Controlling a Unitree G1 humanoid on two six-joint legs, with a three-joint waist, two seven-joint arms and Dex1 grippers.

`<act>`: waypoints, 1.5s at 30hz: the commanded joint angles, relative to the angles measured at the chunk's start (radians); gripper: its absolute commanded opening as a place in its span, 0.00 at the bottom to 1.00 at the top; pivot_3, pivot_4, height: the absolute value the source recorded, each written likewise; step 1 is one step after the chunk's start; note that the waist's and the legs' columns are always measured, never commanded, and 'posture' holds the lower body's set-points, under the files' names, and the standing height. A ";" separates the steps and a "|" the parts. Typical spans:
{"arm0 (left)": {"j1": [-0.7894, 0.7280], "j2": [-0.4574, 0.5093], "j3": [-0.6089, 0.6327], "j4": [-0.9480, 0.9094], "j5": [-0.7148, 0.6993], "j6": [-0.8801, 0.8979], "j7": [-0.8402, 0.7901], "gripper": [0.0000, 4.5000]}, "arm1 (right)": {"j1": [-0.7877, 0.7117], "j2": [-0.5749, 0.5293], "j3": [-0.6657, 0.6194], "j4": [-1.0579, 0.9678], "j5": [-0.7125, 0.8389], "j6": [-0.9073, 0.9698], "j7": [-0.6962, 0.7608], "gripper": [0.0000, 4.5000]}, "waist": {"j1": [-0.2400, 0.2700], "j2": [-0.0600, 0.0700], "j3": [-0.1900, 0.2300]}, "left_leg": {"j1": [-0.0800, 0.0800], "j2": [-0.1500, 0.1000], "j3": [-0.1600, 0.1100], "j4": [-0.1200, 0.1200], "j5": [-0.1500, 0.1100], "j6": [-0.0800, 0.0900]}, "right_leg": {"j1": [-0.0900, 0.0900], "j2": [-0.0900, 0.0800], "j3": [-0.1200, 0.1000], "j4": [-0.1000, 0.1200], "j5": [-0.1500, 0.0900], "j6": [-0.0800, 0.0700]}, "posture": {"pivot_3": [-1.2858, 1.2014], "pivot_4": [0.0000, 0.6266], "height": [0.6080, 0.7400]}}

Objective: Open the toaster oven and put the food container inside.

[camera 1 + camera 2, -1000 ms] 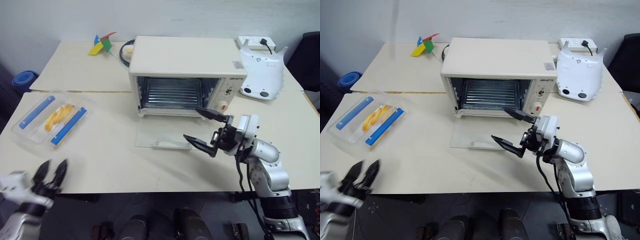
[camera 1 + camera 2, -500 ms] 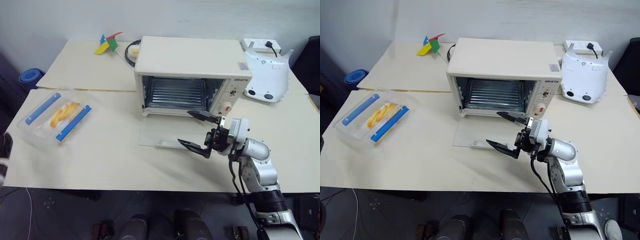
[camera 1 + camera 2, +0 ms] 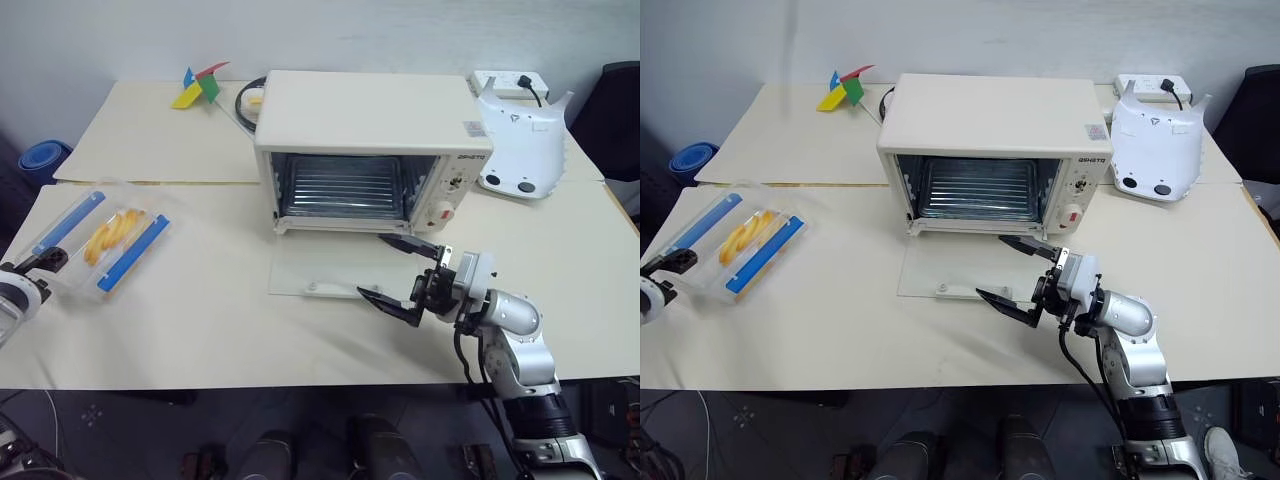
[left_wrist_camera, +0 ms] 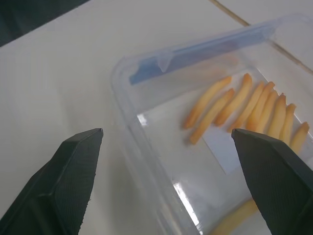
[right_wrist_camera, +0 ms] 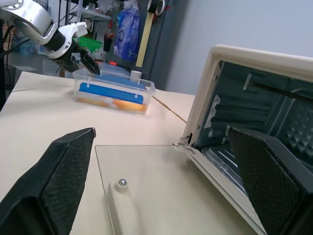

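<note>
The cream-white toaster oven [image 3: 370, 110] stands at the table's middle back, its glass door [image 3: 325, 272] folded down flat on the tabletop and its rack bare. The food container [image 3: 95, 238], clear with two blue clips and yellow-orange strips, lies at the table's left. My left gripper [image 3: 45, 262] is open at the container's near left end, and the left wrist view has the container's wall between its spread fingers [image 4: 73, 171]. My right gripper [image 3: 370, 266] hovers open over the door's right edge, holding nothing.
A white rounded appliance [image 3: 522, 140] with two dark buttons stands right of the oven, with a power strip [image 3: 510, 80] behind it. A coloured paper pinwheel [image 3: 200, 87] lies at the back left. A black cable [image 3: 245, 100] curls behind the oven. A blue object [image 3: 45, 158] sits beyond the table's left edge.
My left gripper has come from over the table's front left corner and moved up to the container's near end. The right gripper has stayed open over the door. The view has swayed.
</note>
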 commanded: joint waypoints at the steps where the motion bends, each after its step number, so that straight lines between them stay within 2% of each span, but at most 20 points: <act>1: -0.019 0.002 0.015 0.016 0.049 0.021 -0.010 0.79 | 0.012 -0.002 -0.013 -0.031 0.003 -0.037 -0.008 1.00 | -0.002 0.000 0.000 | 0.000 0.000 0.000 0.000 0.000 0.000 | 0.000 0.000 0.000 0.000 0.000 0.000 | 0.52 0.24 1.00; 8: -0.021 0.035 0.046 0.012 0.100 0.065 -0.063 0.30 | 0.020 -0.011 -0.019 -0.035 -0.008 -0.054 -0.027 1.00 | 0.001 0.000 0.000 | 0.000 0.000 0.000 0.001 0.001 -0.001 | 0.000 0.000 0.000 0.001 0.000 0.000 | 0.52 0.24 1.00; 13: 0.053 0.148 -0.043 -0.099 0.123 0.161 -0.265 0.03 | 0.019 -0.027 -0.025 -0.049 -0.015 -0.042 -0.040 1.00 | -0.001 0.000 0.000 | 0.000 0.000 0.000 0.001 0.001 -0.001 | 0.000 0.000 0.000 0.002 0.000 0.000 | 0.52 0.24 1.00; 18: 0.014 0.193 -0.073 -0.234 0.049 0.281 -0.402 0.01 | 0.050 -0.077 -0.066 -0.069 -0.014 -0.020 -0.072 1.00 | 0.007 0.000 0.000 | 0.000 0.000 -0.001 0.001 0.001 -0.001 | 0.000 0.000 0.000 0.001 0.000 0.000 | 0.52 0.24 1.00; 22: -0.089 0.157 -0.157 -0.311 0.020 0.359 -0.443 0.01 | 0.100 -0.114 -0.093 -0.093 -0.013 -0.006 -0.091 1.00 | 0.021 0.000 0.000 | -0.001 0.000 -0.002 0.001 0.001 -0.001 | 0.001 -0.001 -0.001 0.000 0.000 0.000 | 0.52 0.24 1.00; 24: -0.164 0.109 -0.211 -0.346 0.000 0.405 -0.441 0.01 | 0.123 -0.126 -0.105 -0.105 -0.017 -0.001 -0.104 1.00 | 0.025 0.000 0.000 | -0.001 0.000 -0.002 0.001 0.001 -0.001 | 0.001 -0.001 -0.001 0.000 0.000 0.000 | 0.52 0.24 1.00; 30: -0.386 -0.143 -0.294 -0.367 0.034 0.544 -0.340 0.01 | 0.207 -0.136 -0.139 -0.170 -0.023 0.008 -0.153 1.00 | 0.025 0.000 0.001 | -0.001 -0.001 -0.002 0.003 0.001 -0.001 | 0.001 -0.001 -0.001 0.001 0.000 0.000 | 0.52 0.24 1.00; 36: -0.492 -0.339 -0.356 -0.341 0.125 0.584 -0.306 0.01 | 0.302 -0.130 -0.160 -0.265 -0.037 0.023 -0.221 1.00 | 0.018 0.000 0.001 | -0.001 0.000 -0.001 0.003 0.001 -0.002 | 0.000 0.000 -0.001 0.002 0.000 0.000 | 0.52 0.24 1.00; 39: -0.520 -0.406 -0.391 -0.310 0.185 0.556 -0.312 0.01 | 0.337 -0.125 -0.163 -0.304 -0.044 0.032 -0.258 1.00 | 0.018 0.000 0.001 | -0.001 0.000 -0.001 0.003 0.002 -0.003 | 0.000 0.000 -0.001 0.002 0.000 0.000 | 0.52 0.24 1.00; 43: -0.541 -0.436 -0.463 -0.277 0.254 0.509 -0.349 0.01 | 0.371 -0.124 -0.160 -0.344 -0.050 0.045 -0.294 1.00 | 0.022 0.000 0.001 | -0.001 0.000 -0.001 0.004 0.003 -0.004 | 0.000 0.000 -0.001 0.003 0.000 0.000 | 0.52 0.24 1.00; 45: -0.547 -0.442 -0.487 -0.263 0.283 0.483 -0.369 0.18 | 0.377 -0.125 -0.158 -0.355 -0.051 0.051 -0.306 1.00 | 0.023 0.000 0.001 | -0.001 0.000 -0.001 0.004 0.003 -0.004 | 0.000 0.000 -0.001 0.003 0.000 0.000 | 0.52 0.24 1.00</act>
